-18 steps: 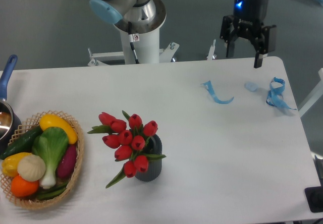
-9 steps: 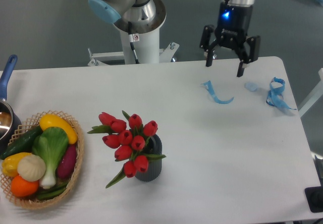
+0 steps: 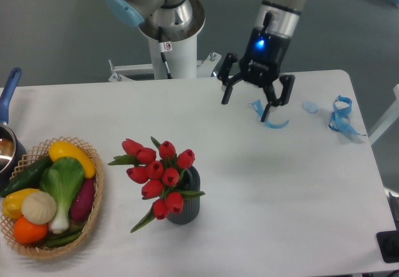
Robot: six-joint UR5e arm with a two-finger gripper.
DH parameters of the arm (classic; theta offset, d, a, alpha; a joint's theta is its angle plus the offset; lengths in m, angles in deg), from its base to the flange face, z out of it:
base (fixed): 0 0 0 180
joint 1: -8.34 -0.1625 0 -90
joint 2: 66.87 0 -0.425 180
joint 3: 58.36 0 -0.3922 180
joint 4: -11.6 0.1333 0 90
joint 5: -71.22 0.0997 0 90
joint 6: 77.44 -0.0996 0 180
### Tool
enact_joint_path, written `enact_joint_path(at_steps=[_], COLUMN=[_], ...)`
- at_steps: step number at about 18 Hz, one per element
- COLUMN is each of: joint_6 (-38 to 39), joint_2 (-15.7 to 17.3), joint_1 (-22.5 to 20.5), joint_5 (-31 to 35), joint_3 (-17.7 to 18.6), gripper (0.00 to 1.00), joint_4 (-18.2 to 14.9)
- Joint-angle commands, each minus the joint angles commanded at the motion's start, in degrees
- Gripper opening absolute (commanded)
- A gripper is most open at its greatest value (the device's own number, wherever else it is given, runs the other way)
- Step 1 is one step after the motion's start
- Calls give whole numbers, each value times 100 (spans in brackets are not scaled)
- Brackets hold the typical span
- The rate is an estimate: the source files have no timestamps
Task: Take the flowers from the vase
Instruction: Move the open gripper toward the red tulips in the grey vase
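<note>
The flowers (image 3: 158, 172) stand in the vase (image 3: 185, 197) near the front middle of the white bench (image 3: 299, 189), stems rising and leaning left, red buds fanned up and to the left, one leaf drooping down-left. The claw (image 3: 245, 107) hangs well apart, up and to the right near the bench's far edge, fingers spread, nothing between them. A blue ribbon (image 3: 269, 116) lies just beside it. A wicker basket (image 3: 93, 218) of toy vegetables sits far left; grey floor lies behind.

red flowers (image 3: 159, 172), upright in ribbed vase (image 3: 187, 203)
</note>
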Motion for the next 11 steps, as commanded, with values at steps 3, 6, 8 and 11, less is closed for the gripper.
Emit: enact_joint_path(at_steps=[3,6,8,11], joint_6=[256,265,265,256], joint_2=[-238,-466,-624,-844], joint_1=[175,360,588,773], joint_5=[-256,-266,-266,-248], joint_3=[-9,-79,-123,-237], gripper=[100,100,100,100], joint_4=[413,589,729,844])
